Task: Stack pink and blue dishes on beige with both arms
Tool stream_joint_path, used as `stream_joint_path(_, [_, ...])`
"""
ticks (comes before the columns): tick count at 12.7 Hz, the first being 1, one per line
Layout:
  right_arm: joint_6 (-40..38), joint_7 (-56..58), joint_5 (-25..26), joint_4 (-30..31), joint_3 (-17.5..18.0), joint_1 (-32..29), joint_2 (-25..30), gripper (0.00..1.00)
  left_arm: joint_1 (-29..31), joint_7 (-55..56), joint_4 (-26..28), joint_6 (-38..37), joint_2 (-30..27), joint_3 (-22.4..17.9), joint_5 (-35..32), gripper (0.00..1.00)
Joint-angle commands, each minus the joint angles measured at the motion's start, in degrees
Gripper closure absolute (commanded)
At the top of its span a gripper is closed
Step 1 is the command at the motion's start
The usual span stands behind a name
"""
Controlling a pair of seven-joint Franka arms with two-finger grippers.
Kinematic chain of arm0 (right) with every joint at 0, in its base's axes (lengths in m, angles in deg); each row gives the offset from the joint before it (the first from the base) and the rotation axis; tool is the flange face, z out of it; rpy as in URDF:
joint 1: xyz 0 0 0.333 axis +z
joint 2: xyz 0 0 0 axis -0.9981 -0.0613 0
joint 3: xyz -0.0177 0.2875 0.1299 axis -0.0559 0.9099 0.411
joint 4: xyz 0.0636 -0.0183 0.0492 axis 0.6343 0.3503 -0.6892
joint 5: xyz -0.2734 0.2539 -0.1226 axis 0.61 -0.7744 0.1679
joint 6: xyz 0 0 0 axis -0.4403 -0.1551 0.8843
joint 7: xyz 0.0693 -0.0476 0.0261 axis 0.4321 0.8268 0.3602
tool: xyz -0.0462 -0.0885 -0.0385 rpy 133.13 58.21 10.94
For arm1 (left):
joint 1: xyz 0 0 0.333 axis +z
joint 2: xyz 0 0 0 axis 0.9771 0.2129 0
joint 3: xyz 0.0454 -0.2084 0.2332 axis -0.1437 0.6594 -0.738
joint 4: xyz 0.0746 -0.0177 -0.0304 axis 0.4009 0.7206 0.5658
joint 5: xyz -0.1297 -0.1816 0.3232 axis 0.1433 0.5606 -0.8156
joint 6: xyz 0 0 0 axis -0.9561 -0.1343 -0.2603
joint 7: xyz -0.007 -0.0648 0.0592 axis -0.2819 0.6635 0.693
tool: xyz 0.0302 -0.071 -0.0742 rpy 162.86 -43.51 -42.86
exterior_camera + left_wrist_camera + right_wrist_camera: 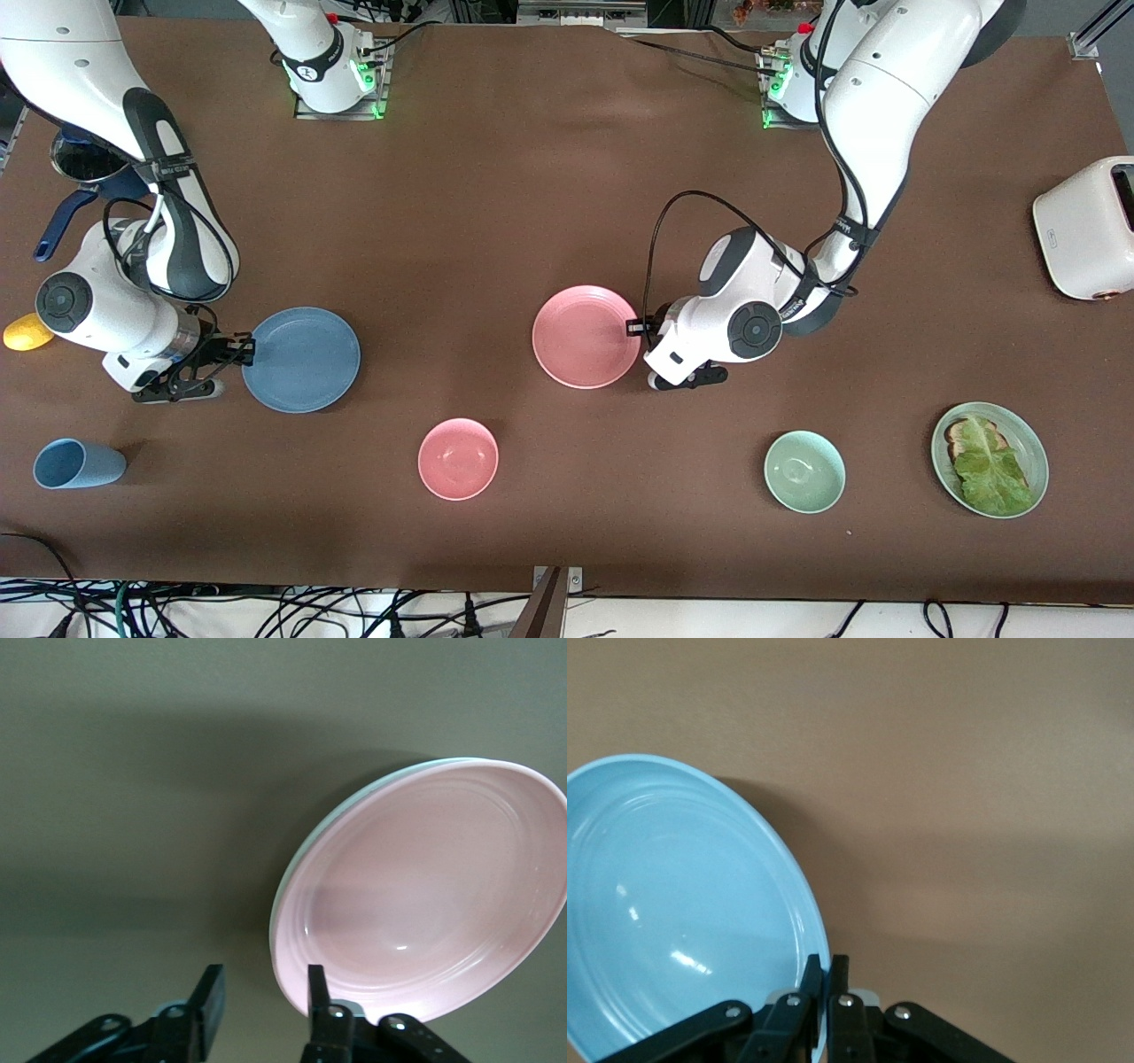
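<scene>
The pink plate lies mid-table. A thin pale rim shows under its edge, so the beige plate is almost wholly hidden beneath it. My left gripper stands open at the pink plate's edge toward the left arm's end. The rim sits loose between its fingers. The blue plate is toward the right arm's end. My right gripper is shut on the blue plate's rim.
Nearer the front camera are a blue cup on its side, a pink bowl, a pale green bowl and a green plate with toast and lettuce. A toaster and a blue-handled pot stand at the table's ends.
</scene>
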Motion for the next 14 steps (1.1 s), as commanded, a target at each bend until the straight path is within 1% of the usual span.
stream_joint_path(1, [-5.71,0.66,-0.62,-3.59,0.78,-0.27,0.93,1.0,0.98,-1.36,-1.44,-2.26,-0.09,0.25,0.05,0.0])
stream_joint_path(2, [-8.35,0.23,-0.79,-5.52,2.09,-0.27,0.93,1.0,1.59,-1.36,-1.53,-3.22,-0.35,0.25,-0.03,0.0])
stream_joint_path(4, [-13.36,-2.75,-0.62,-9.3,3.33,-0.01,0.93,1.0,3.95,-1.53,-1.53,-5.41,-1.49,0.25,-0.9,0.0])
stream_joint_path(6, [-16.8,-5.3,-0.7,-11.77,5.26,0.08,0.93,1.0,7.21,-1.8,-1.44,-8.66,-2.72,0.34,-3.27,0.0])
stream_joint_path(9, [-21.27,-10.39,-0.62,-14.41,9.65,0.08,1.02,1.0,12.04,-2.67,-0.39,-13.58,-5.45,0.43,-8.01,0.0])
stream_joint_path(11, [-23.83,-16.79,-0.7,-15.12,13.6,0.08,1.81,1.0,15.11,-6.61,-0.3,-16.13,-6.94,0.43,-9.17,0.0])
stream_joint_path(14, [-25.25,-29.26,-0.09,-15.03,21.41,0.43,1.99,1.0,19.77,-12.24,-0.3,-19.3,-9.75,0.25,-9.87,0.0])
